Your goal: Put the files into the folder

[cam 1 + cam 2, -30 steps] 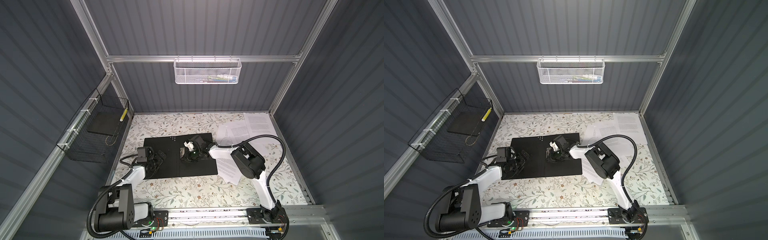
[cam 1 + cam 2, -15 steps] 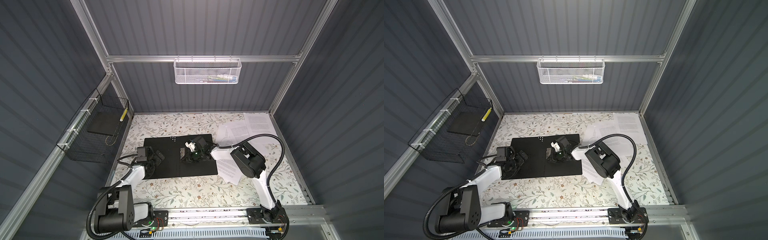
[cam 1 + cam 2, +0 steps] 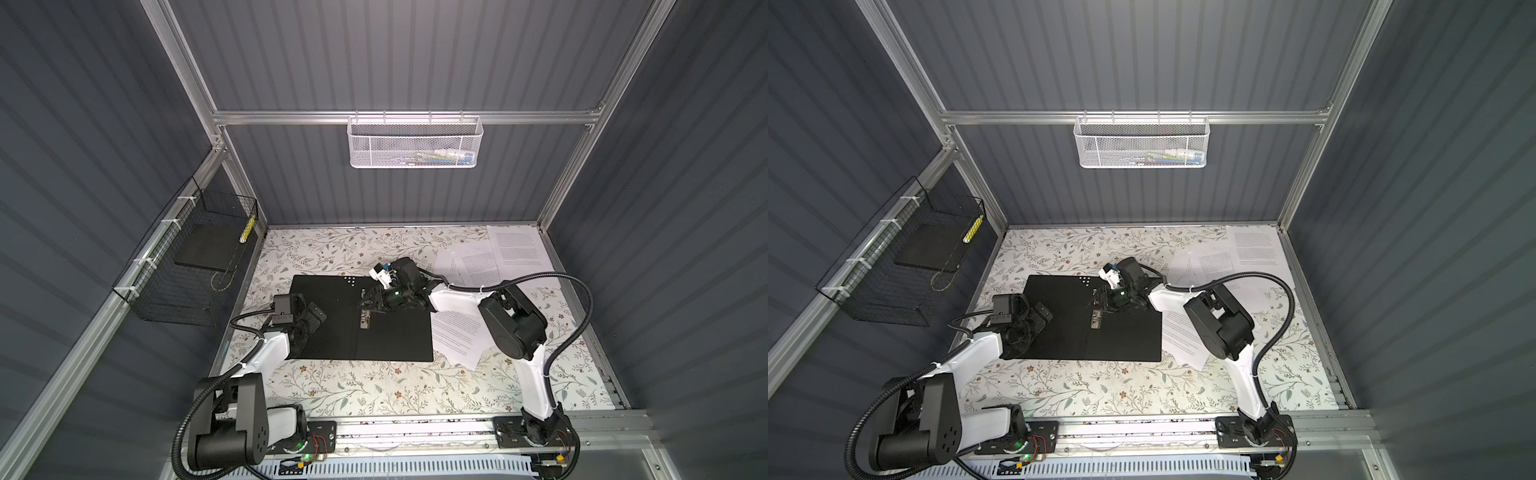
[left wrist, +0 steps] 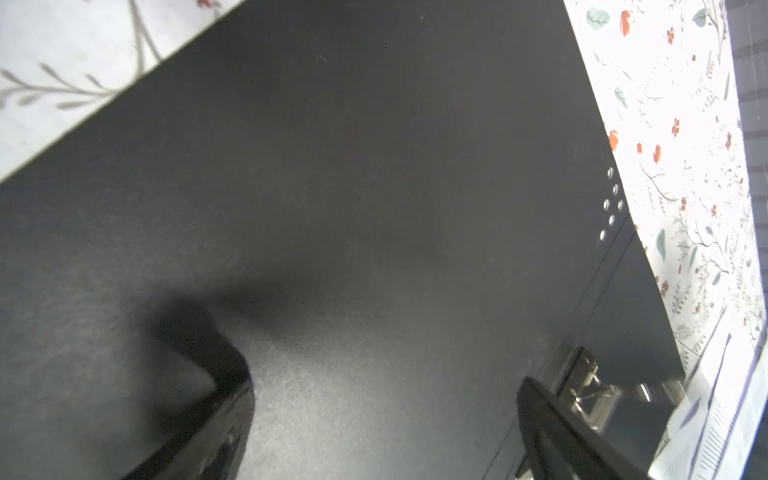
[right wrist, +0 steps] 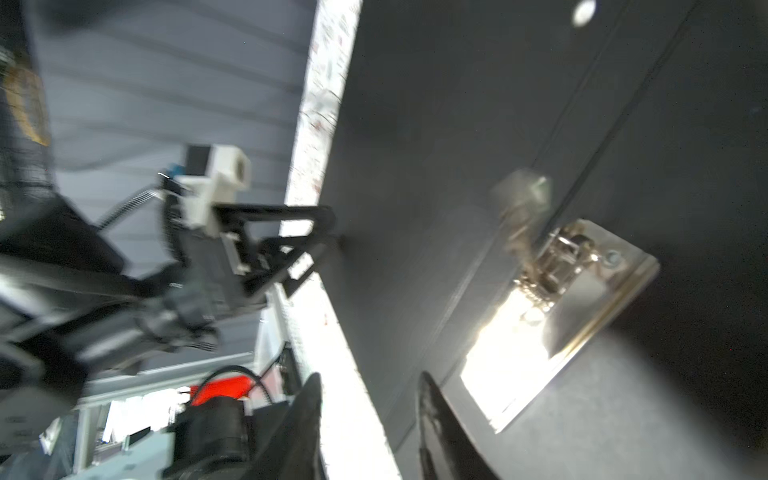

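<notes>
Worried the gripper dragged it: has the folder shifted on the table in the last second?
Yes. The folder has turned a little, its near right corner over a different spot of the floral table in both top views.

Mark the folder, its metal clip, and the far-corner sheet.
folder [image 3: 332, 332]: a top view, bare black left panel.
metal clip [image 5: 557, 324]: right wrist view, middle of shiny plate.
far-corner sheet [image 3: 517, 245]: a top view, printed text block.

Table [image 3: 357, 390]: covered with a floral-patterned surface.
Folder [image 3: 332, 332]: laid open and flat left of the middle, black inside upward.
Files [image 3: 517, 247]: spread loosely on the right, from the far corner to the folder's right edge.
</notes>
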You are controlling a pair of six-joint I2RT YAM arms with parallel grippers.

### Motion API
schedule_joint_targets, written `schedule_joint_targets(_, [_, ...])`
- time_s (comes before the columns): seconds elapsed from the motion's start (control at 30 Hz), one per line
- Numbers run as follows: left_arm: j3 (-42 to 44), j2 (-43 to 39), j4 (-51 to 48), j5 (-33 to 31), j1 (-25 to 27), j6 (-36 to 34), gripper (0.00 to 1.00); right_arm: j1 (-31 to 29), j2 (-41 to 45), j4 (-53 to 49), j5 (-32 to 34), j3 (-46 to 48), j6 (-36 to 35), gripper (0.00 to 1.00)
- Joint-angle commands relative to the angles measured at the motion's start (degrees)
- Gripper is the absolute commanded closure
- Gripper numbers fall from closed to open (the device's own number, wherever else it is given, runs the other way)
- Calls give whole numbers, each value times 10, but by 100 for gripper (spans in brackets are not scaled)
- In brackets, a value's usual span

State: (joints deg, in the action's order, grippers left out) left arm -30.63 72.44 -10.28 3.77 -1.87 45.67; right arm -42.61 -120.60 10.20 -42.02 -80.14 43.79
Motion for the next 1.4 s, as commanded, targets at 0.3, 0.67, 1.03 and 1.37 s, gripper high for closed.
schedule_joint_targets(0.3, [27,-10,-59,37,-4,-8,0,0,95,-84,56,77,-72,48])
schedule_joint_targets(0.67, [-141,-50,-137,128,48,-84,0,28,231,-102,155,199,-103,27])
schedule_joint_targets(1.03, [-279,83,-147,60,398,-157,0,110,450,-94,266,409,-80,1])
schedule_joint_targets(1.37, [-280,231,-60,61,475,-133,0,198,600,-185,320,512,-51,1])
